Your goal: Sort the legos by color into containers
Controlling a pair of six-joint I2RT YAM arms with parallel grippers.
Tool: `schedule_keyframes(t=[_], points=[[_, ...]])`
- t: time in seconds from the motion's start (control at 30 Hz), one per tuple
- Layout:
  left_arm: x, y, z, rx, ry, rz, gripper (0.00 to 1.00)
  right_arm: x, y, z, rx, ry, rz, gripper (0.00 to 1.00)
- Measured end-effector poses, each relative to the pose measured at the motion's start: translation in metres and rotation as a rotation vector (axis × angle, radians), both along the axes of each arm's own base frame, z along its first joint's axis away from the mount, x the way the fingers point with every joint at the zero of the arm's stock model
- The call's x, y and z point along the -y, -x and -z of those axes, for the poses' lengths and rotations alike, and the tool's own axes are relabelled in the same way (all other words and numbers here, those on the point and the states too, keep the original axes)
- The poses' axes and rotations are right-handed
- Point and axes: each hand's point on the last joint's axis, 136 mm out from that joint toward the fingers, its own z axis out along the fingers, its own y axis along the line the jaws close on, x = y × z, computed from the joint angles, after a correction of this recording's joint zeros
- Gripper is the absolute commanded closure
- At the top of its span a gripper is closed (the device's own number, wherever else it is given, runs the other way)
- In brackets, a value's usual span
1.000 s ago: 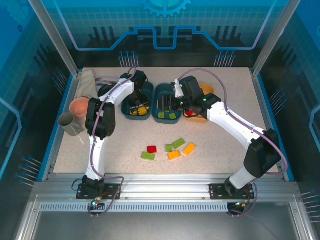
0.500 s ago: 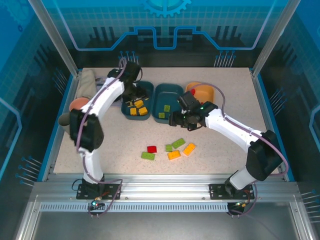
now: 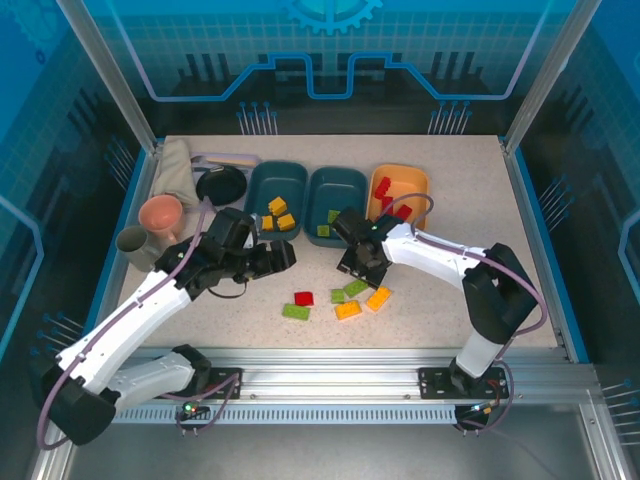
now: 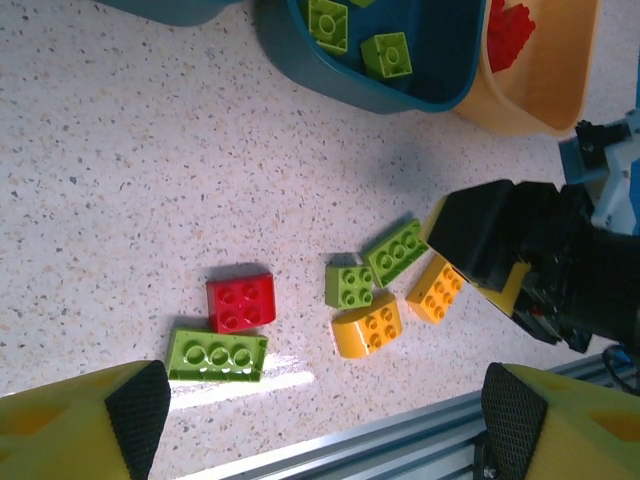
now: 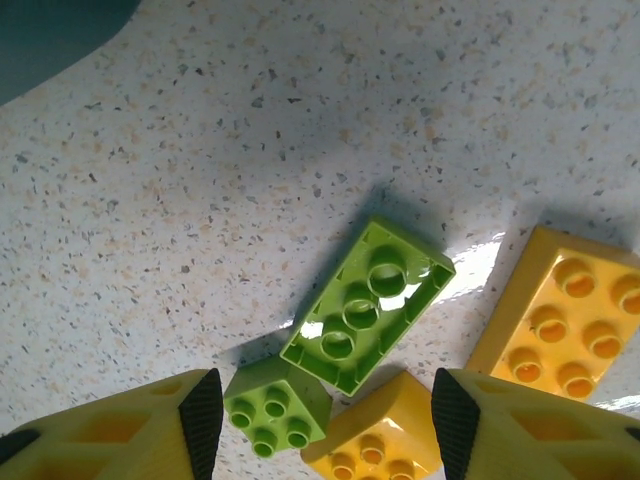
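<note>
The speckled beige desk (image 3: 420,325) sits inside an aluminium frame, with blue translucent walls rising behind and at both sides. Toward 12 o'clock three bins stand in a row. The left teal bin (image 3: 268,180) carries yellow-orange bricks (image 3: 285,221), the middle teal bin (image 3: 345,185) carries green bricks (image 3: 333,215), and the orange bin (image 3: 415,185) carries red bricks (image 3: 385,190). Around 10 o'clock are a black pan (image 3: 221,185), a pink cup (image 3: 160,213) and a grey cup (image 3: 135,245). Six loose bricks lie just toward 6 o'clock of the desk's middle: a red brick (image 3: 303,298), a long green brick (image 3: 295,312) at its 7 o'clock, a small green brick (image 3: 338,296), a wide green brick (image 3: 356,288), a rounded yellow brick (image 3: 348,310) and a flat yellow brick (image 3: 379,298). The left pincer (image 4: 327,410) hangs at 9 o'clock of this cluster, fingers spread wide and holding nothing. The right pincer (image 5: 326,415) hovers low over the cluster, fingers apart. The small green and rounded yellow bricks lie clear of them.
</note>
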Motion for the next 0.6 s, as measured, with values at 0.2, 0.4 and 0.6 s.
schedule_keyframes(t=[0.2, 0.4, 0.6], points=[[0.001, 0.006, -0.012, 0.038, 0.042, 0.014, 0.14, -0.002, 0.001, 0.016, -0.050, -0.006, 0.091, 0.37], [0.003, 0.007, -0.013, 0.037, 0.050, 0.020, 0.14, -0.001, 0.008, 0.027, -0.095, -0.010, 0.158, 0.36], [0.004, 0.007, -0.013, 0.034, 0.055, 0.025, 0.14, -0.001, 0.011, 0.039, -0.126, -0.015, 0.203, 0.38]])
